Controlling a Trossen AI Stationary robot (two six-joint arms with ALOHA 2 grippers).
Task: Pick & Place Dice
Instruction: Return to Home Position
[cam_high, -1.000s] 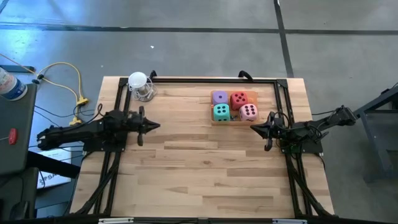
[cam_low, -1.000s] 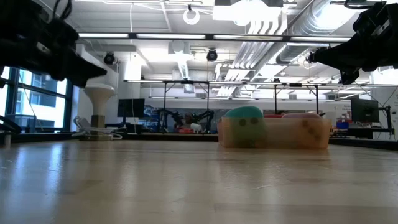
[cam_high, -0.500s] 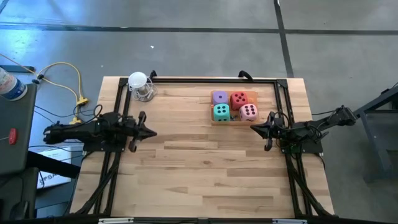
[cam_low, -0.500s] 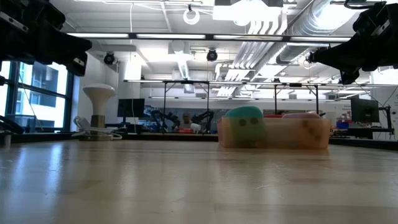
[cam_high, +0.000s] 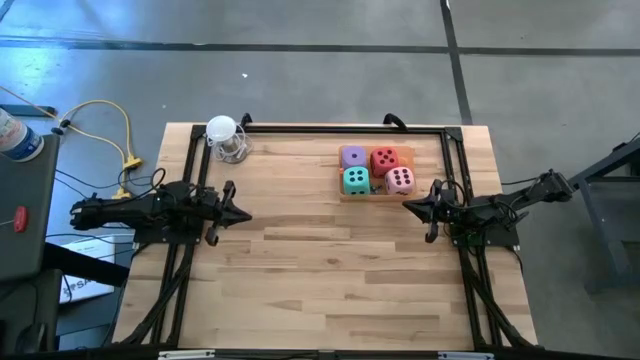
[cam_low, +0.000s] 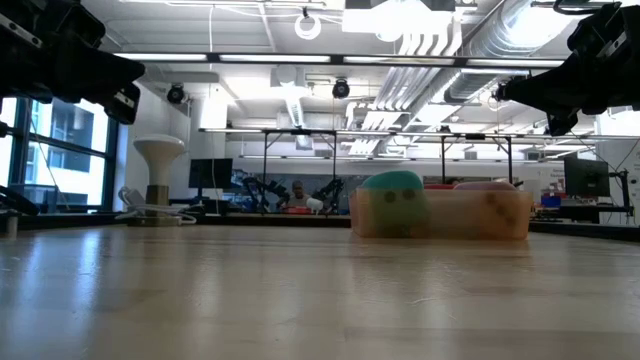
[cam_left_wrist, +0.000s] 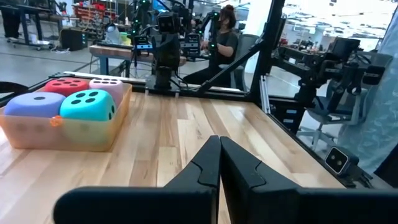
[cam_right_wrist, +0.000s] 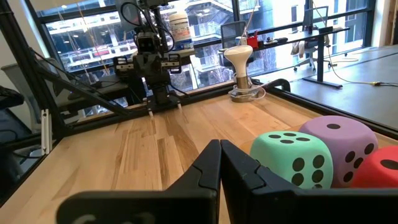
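Note:
Four dice sit together in a shallow translucent orange tray (cam_high: 408, 157) at the table's far right: purple (cam_high: 353, 157), red (cam_high: 384, 160), teal (cam_high: 355, 181) and pink (cam_high: 399, 180). The left wrist view shows them from the side, teal (cam_left_wrist: 87, 106) and purple (cam_left_wrist: 34, 104) in front. My left gripper (cam_high: 245, 213) hovers shut over the table's left part, far from the tray. My right gripper (cam_high: 405, 205) hovers shut just near-right of the tray, its shut fingers (cam_right_wrist: 219, 152) pointing past the teal die (cam_right_wrist: 292, 158).
A white bulb-shaped object on a coiled cable (cam_high: 224, 137) stands at the far left corner. Black frame rails (cam_high: 320, 128) run along the table's far edge and sides. Bare wood (cam_high: 320, 250) spans the middle and near part. A person shows in the room beyond (cam_left_wrist: 224, 37).
My left gripper has drawn back a little toward the table's left edge and slightly toward the near edge, staying shut. The right arm and the dice have kept still.

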